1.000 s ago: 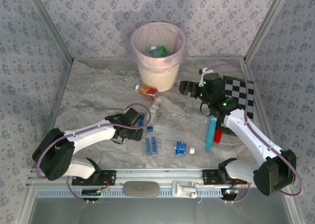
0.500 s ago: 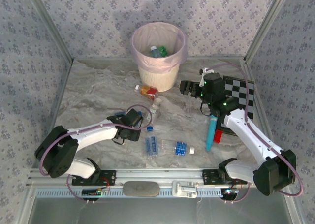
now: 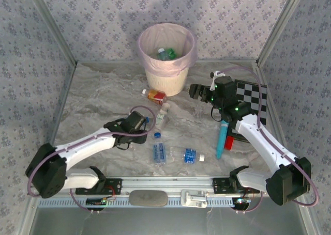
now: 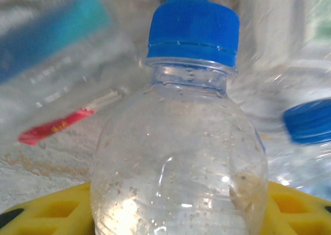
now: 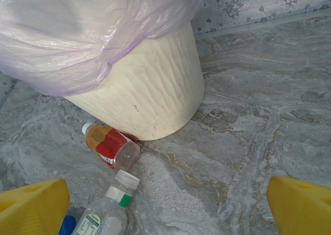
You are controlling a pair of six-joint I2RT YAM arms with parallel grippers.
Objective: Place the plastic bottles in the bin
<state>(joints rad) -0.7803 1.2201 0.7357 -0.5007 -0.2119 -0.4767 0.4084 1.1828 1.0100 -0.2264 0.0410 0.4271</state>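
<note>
My left gripper (image 3: 140, 123) sits mid-table, its yellow fingers (image 4: 46, 212) clenched on a clear blue-capped bottle (image 4: 181, 157); the wrist view puts the grip low on the rounded body, cap pointing away from the camera. My right gripper (image 3: 195, 92) hangs just right of the bin (image 3: 155, 82), spread wide with nothing between its fingers (image 5: 31, 204). The bin stands at the far edge of the table with a few green and clear bottles (image 3: 166, 53) inside. On the table, an orange-red-labelled bottle (image 3: 154, 94) lies at the bin's foot, seemingly touching it; a white-capped bottle (image 3: 162, 115) lies near that one; two blue-labelled bottles (image 3: 159, 152) lie nearer the arm bases.

What worries me from here: the plastic looks smooth, wet-speckled and curved where I hold it, so a quick swing could let it squirt out and drop short of the bin. The rim stands well above the table, so a low carry would knock the bin or snag its loose pink liner (image 5: 77, 33). My right arm is parked beside the bin, so a wide approach from the left risks the two wrists meeting. A nudged bin could also trap the bottle at its foot.
</note>
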